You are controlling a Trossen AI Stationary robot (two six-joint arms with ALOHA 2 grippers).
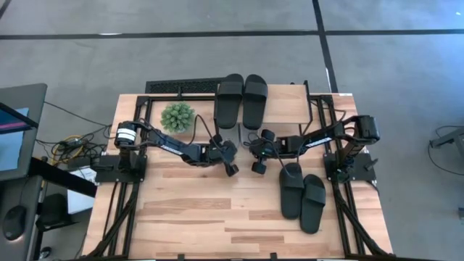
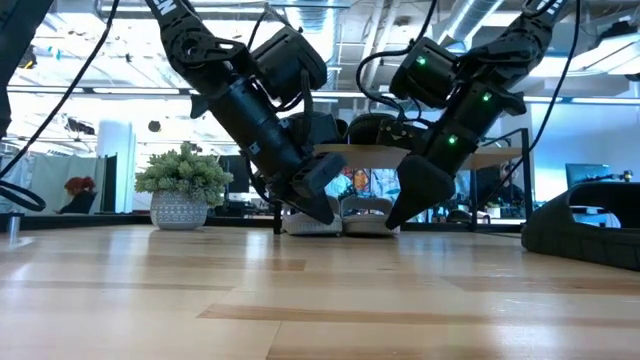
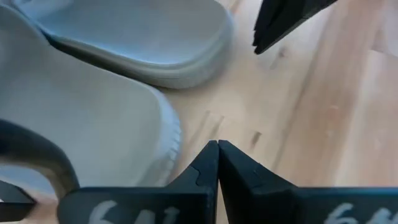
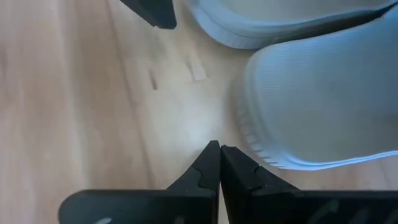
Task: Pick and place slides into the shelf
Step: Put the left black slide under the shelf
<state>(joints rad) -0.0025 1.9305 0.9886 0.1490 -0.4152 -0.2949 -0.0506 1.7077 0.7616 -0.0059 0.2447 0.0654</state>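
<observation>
The shelf (image 1: 290,109) stands at the table's far edge, and one black pair of slides (image 1: 243,100) lies on its top board. The light grey pair (image 2: 340,218) sits on the table under that board, heels toward the near edge, and shows in both wrist views (image 3: 93,124) (image 4: 323,106). A second black pair (image 1: 301,194) lies on the table at the right. My left gripper (image 1: 232,163) (image 3: 217,144) and right gripper (image 1: 256,161) (image 4: 219,147) are both shut. They slant down side by side just in front of the grey heels, tips over bare wood.
A potted green plant (image 1: 177,116) stands left of the shelf. A black grille-like strip (image 1: 181,87) lies along the far edge. The shelf's thin black legs (image 1: 313,109) flank the grey pair. Bare wood stretches across the near half of the table (image 1: 203,217).
</observation>
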